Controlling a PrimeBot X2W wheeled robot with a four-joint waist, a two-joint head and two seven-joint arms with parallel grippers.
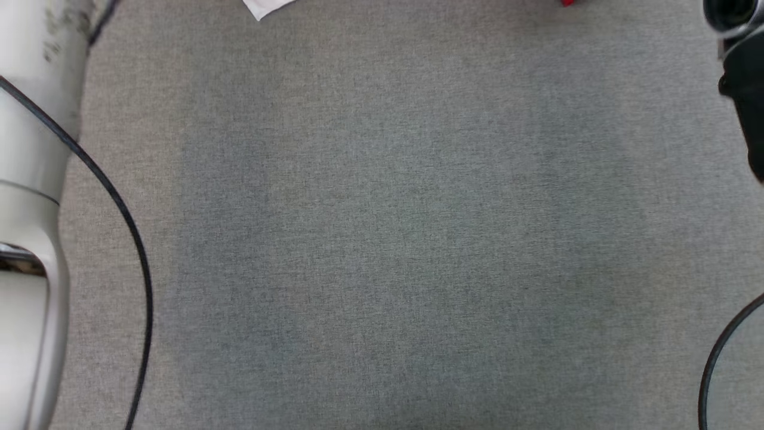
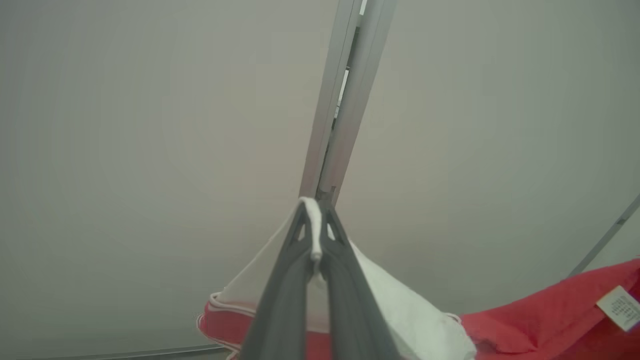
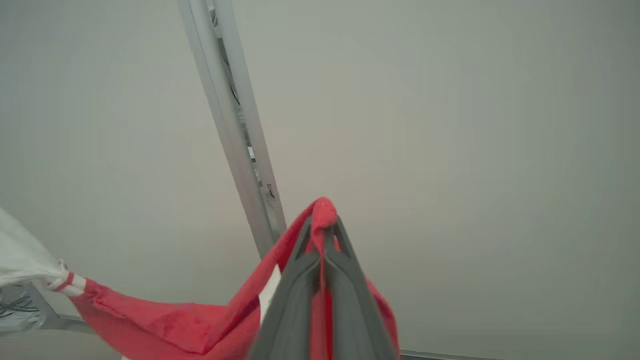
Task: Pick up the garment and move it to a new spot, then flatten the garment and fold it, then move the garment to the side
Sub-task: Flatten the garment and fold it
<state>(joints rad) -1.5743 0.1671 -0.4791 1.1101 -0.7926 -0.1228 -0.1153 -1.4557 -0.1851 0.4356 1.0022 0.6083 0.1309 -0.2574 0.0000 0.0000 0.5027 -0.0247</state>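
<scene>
The left gripper (image 2: pixel 315 212) is pinched shut on a white corner of the garment (image 2: pixel 540 310); the right gripper (image 3: pixel 324 222) is clamped on red cloth; the fabric sags below both, so I'd draw them apart evenly before lowering.

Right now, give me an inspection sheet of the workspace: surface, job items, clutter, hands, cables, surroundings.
Surface: grey woven tabletop, flat.
Job's things: red and white garment, held up between both hands; care label showing.
Clutter: nothing seen.
Hands: left hand shut on the garment's white edge; right hand shut on its red edge.
Cables: black cable looping beside the left forearm; second cable at lower right of the head view.
Surroundings: plain pale wall, metal post.
</scene>
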